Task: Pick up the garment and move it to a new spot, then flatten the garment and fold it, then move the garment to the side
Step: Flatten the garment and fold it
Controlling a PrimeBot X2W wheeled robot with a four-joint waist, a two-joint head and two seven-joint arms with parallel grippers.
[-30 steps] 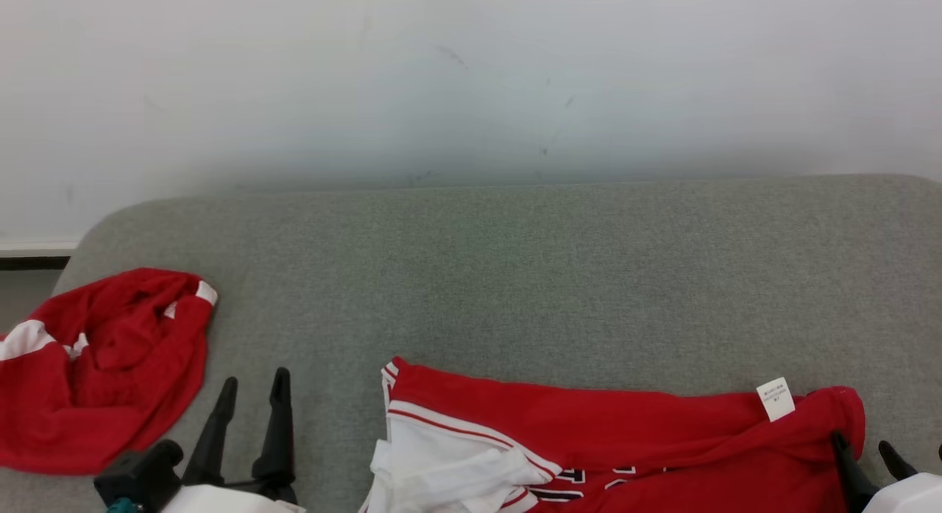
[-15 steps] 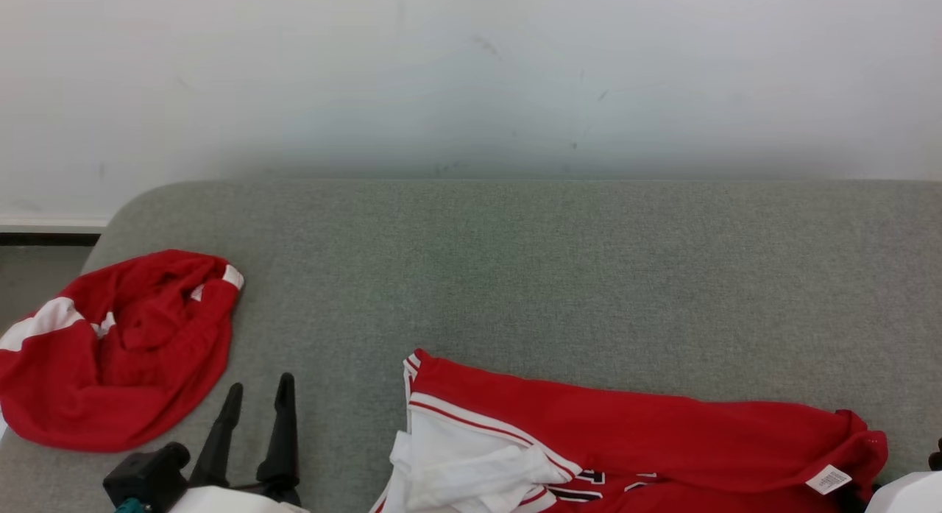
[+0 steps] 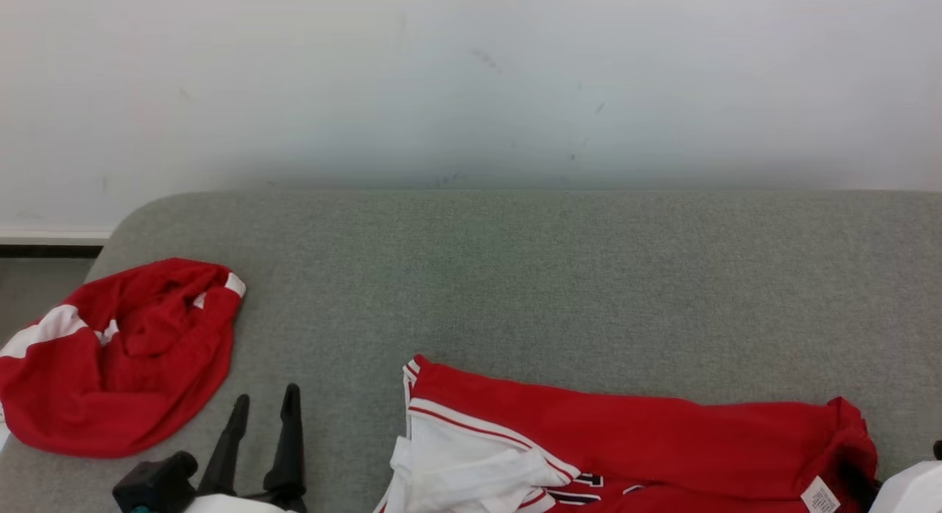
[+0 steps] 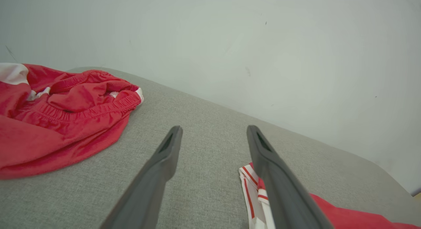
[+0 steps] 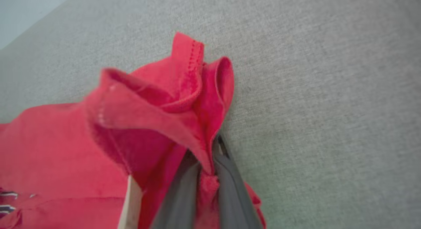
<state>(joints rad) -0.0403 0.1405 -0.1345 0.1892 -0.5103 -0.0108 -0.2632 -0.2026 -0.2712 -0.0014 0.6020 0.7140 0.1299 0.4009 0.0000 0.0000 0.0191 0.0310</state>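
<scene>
Jaws of the right gripper [image 5: 207,158] pinch a corner of the red jersey [image 5: 65,150]; those of the left gripper [image 4: 213,130] stand apart, empty. Lift slowly lest the thin fold slip.

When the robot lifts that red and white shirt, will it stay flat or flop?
Probably flop: the red and white fabric shirt bunches into folds where the right hand pinches its corner. It looks thin, so likely light, and the rest should dangle.

Red garment [image 3: 625,432] with white striped trim; grey cushion [image 3: 515,277]
</scene>
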